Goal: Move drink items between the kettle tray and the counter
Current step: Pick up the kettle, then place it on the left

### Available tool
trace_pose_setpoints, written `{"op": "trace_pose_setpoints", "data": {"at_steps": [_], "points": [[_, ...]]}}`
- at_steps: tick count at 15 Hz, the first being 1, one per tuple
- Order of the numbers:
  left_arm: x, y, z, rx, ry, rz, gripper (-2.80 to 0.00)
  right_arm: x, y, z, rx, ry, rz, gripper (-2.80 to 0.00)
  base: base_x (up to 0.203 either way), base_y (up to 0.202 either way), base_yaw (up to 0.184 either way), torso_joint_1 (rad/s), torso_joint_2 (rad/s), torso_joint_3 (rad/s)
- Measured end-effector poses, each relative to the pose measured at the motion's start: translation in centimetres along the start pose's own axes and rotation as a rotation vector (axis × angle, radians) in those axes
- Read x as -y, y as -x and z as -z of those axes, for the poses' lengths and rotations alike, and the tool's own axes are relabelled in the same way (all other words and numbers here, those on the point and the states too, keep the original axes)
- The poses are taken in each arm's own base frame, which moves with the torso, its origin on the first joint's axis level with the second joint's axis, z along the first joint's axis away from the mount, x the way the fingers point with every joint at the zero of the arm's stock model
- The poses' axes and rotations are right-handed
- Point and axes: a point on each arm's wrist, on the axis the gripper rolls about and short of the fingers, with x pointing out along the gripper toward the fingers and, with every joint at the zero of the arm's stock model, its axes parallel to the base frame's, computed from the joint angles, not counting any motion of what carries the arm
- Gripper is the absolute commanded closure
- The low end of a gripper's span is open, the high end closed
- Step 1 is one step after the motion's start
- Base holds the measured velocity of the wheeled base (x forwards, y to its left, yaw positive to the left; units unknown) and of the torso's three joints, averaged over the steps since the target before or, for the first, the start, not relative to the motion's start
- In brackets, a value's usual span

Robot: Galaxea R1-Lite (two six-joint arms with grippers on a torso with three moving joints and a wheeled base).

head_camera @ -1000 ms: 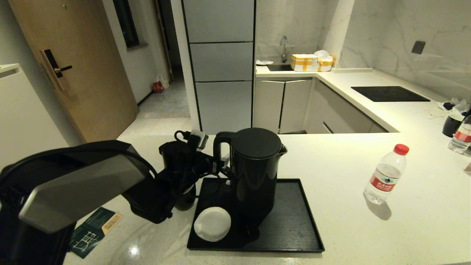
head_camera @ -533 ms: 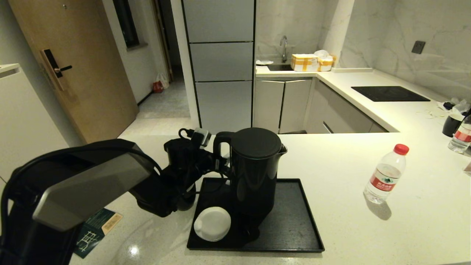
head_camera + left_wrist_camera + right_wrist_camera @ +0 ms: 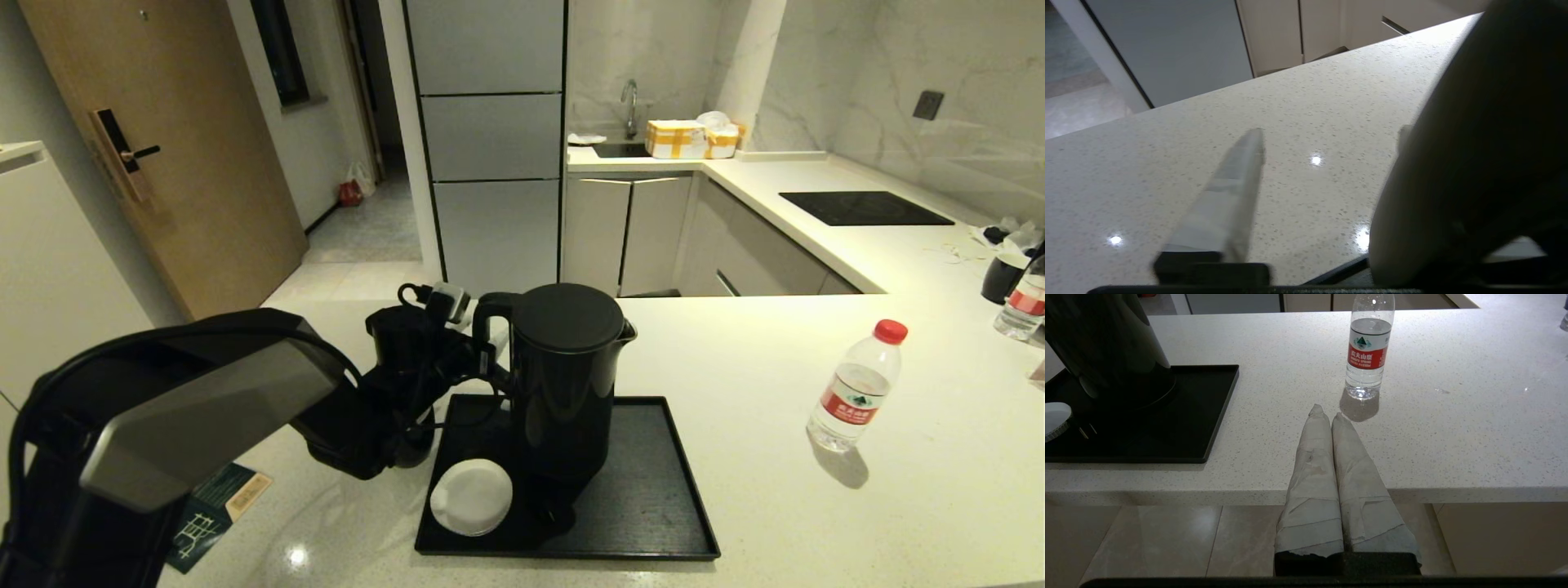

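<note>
Black kettle [image 3: 567, 380] one, on tray [image 3: 653, 506]; bottles two; left gripper [image 3: 490, 359] state unclear; right gripper [image 3: 1327, 412] pressed together.

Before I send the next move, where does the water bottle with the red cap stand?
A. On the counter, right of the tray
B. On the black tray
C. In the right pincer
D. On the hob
A: the bottle stands upright on the counter, apart from the tray.

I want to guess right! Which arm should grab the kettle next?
Left. The left gripper is right at the kettle's loop handle. The right gripper sits shut, back by the counter's near edge, nearer the bottle.
</note>
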Motion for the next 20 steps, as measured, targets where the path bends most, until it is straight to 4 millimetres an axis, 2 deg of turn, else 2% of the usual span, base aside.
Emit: {"op": "trace_pose_setpoints", "data": {"at_steps": [9,15,20], "points": [[0.7,0.6,-1.7,0.028,0.034,0.008,0.00,0.0,0.0,0.0,0.000,0.001,0.000,0.00,0.000,0.000,0.000,0.000,0.00,0.000],[2.4,1.1,-3.7,0.068,0.085,0.050,0.00,0.0,0.0,0.0,0.000,0.000,0.000,0.00,0.000,0.000,0.000,0.000,0.00,0.000],[2.8,2.0,-5.9,0.073,0.108,0.061,0.00,0.0,0.0,0.0,0.000,-0.001,0.000,0.00,0.000,0.000,0.000,0.000,0.00,0.000]]}}
